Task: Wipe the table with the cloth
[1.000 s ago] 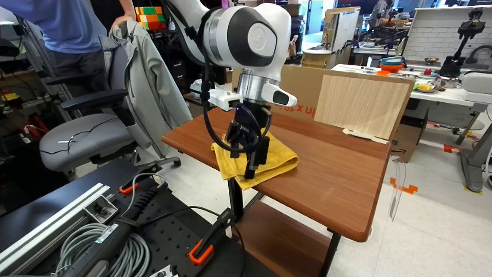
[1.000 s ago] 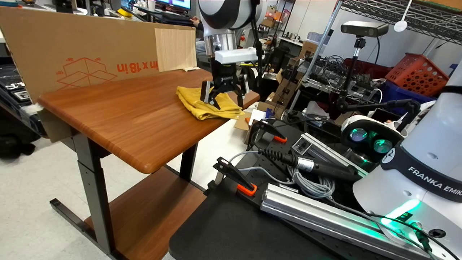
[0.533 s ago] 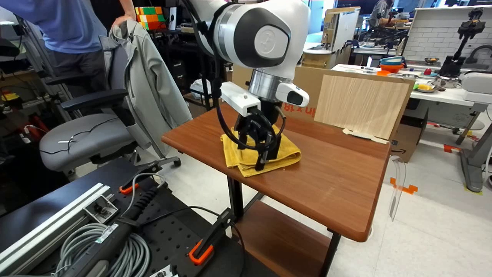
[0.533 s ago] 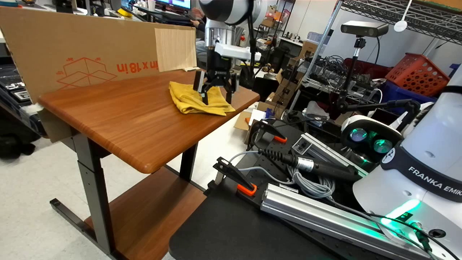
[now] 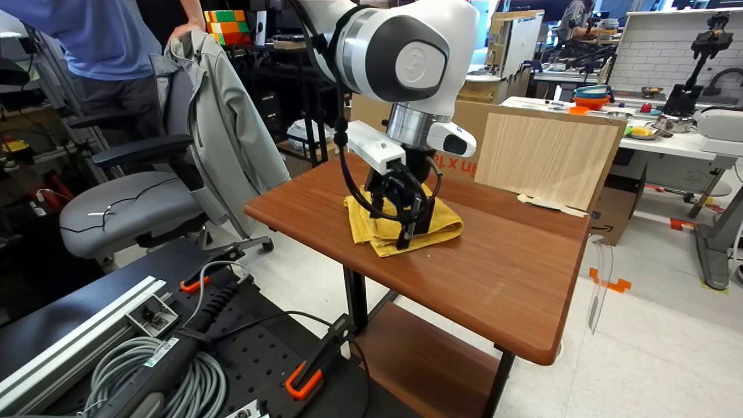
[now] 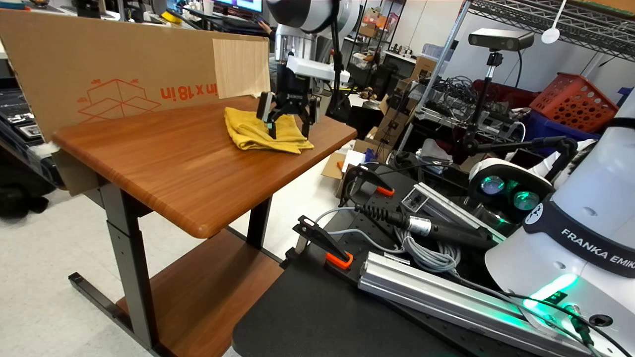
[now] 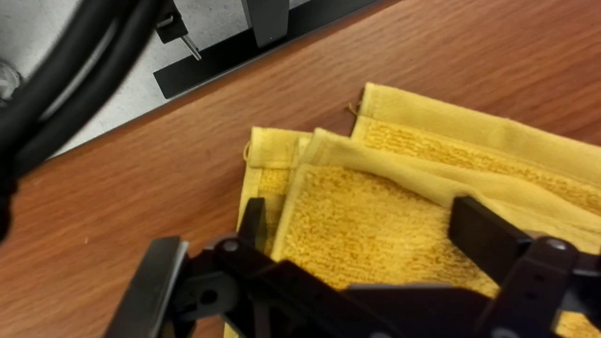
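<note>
Yellow towelling, folded in loose layers, makes up the cloth [image 7: 371, 220], which lies near an edge of the table [image 5: 493, 284], wholly on its top in both exterior views. The gripper [image 6: 288, 131] points down at it with its fingers [image 7: 483, 234] spread wide — cloth fills the gap between them, but nothing looks pinched. In the wrist view one finger stands by the border of the upper fold and the other well inside the cloth; both seem to bear on it, though how firmly cannot be told.

The cloth should handle as light, soft and limp, with nothing to break, and its looped pile ought to give the fingers decent purchase. With this spread, pressing down and dragging would likely carry it along the table, yet the upper layers could slide on the lower ones or ruck up. For a surer hold, the thick middle looks best — several layers bunched between the fingers, rather than a single hemmed corner, which would probably pull loose from the fold and leave the rest trailing behind.
</note>
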`<action>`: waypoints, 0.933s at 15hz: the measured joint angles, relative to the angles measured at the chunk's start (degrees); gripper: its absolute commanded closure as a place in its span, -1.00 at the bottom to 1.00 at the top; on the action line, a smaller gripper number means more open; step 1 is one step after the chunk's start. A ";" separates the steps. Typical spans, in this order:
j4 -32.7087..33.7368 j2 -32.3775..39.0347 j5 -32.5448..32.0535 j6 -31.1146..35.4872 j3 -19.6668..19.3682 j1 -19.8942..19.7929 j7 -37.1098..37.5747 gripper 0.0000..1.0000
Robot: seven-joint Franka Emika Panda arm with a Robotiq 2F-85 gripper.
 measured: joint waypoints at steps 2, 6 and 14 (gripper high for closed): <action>0.00 -0.33 0.00 -0.04 0.06 0.01 0.00 -1.00; -0.07 -2.78 0.09 -0.62 0.99 0.03 0.00 -1.00; 3.78 -0.53 0.24 -1.00 1.49 0.09 3.37 -1.00</action>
